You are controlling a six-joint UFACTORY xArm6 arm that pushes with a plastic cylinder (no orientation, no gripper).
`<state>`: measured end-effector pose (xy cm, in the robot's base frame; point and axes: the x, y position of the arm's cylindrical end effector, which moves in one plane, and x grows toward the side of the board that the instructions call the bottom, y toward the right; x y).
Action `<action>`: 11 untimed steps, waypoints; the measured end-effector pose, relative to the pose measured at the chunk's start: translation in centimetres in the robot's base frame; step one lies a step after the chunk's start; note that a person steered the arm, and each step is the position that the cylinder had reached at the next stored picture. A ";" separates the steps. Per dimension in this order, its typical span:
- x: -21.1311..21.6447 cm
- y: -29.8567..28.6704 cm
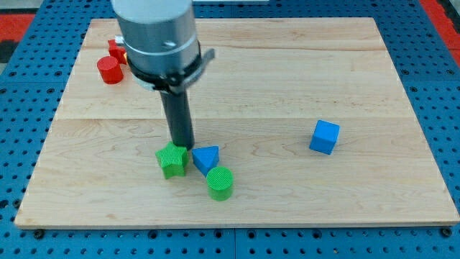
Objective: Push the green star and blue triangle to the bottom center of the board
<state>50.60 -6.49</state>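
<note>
The green star (pixel 172 160) lies on the wooden board (pixel 287 79) left of the bottom centre. The blue triangle (pixel 206 157) lies just to its right, touching or nearly touching it. My tip (pixel 182 146) stands at the upper edge of the pair, right above the gap between the star and the triangle, against the star's top right corner. The dark rod rises from there to the grey arm housing (pixel 157 36) at the view's top.
A green cylinder (pixel 220 183) sits just below and right of the blue triangle. A blue cube (pixel 324 137) stands at the right. A red cylinder (pixel 109 70) and another red block (pixel 116 50) lie at the top left, partly behind the arm.
</note>
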 end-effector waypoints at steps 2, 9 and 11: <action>-1.8 -10.7; -5.6 -3.4; 0.3 4.7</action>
